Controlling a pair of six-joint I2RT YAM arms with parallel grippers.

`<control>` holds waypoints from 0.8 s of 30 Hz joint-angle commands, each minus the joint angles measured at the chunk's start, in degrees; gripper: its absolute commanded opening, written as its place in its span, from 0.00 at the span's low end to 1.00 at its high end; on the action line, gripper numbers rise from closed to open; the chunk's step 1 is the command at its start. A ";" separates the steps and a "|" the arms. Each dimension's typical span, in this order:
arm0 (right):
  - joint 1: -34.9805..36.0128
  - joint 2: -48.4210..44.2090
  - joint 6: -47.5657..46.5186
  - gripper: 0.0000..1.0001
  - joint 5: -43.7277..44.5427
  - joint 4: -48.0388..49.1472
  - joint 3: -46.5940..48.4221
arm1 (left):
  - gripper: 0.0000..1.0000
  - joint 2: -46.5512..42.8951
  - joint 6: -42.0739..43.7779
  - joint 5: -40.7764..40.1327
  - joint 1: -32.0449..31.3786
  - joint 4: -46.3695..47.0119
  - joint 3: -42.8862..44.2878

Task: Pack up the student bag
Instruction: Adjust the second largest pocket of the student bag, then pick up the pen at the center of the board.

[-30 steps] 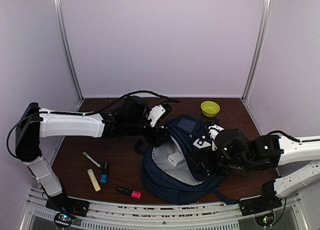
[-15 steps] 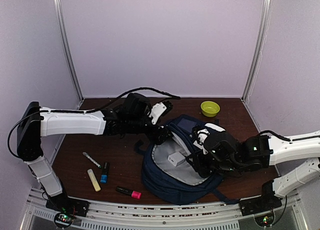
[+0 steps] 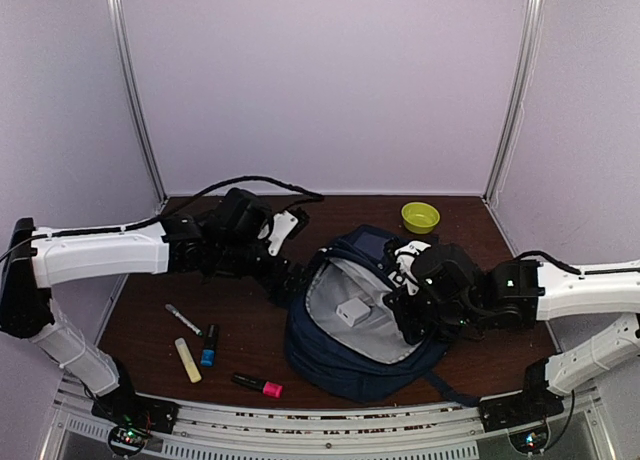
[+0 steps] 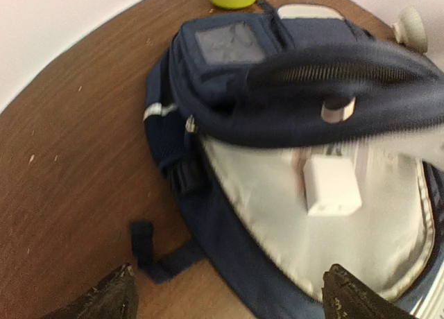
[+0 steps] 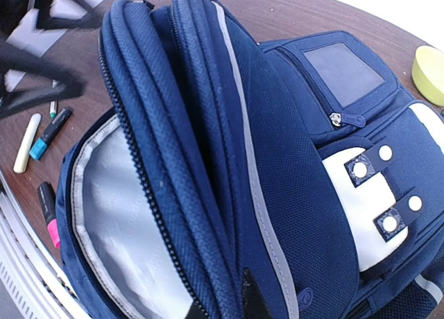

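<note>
The student bag lies on the table with its main compartment unzipped and the grey lining showing. A small white box rests inside on the lining. My right gripper is shut on the bag's front flap at the zipper edge, with folds of navy fabric bunched between its fingers and the flap held up. My left gripper is open and holds nothing. It hovers just left of the bag's rim, over the rim and a loose strap end.
A green bowl stands behind the bag. On the table left of the bag lie a white marker, a yellow highlighter, a blue-capped marker and a pink highlighter. Booth walls close in on three sides.
My right gripper closed on the front flap and pulled it right, widening the opening. The left arm drew back leftward from the bag's rim, still open.
</note>
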 commanded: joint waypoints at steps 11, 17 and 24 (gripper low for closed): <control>-9.60 6.99 -11.99 0.00 -10.37 13.22 0.13 | 0.91 -10.77 -26.00 -14.55 0.39 -34.86 -7.94; -11.32 8.28 -10.92 0.00 -11.28 13.82 -0.68 | 0.87 -10.23 -32.29 -10.39 0.47 -36.68 -11.09; -13.21 7.03 -9.80 0.00 -12.69 16.08 -2.79 | 0.81 -11.00 -36.15 -7.24 1.69 -35.16 -15.85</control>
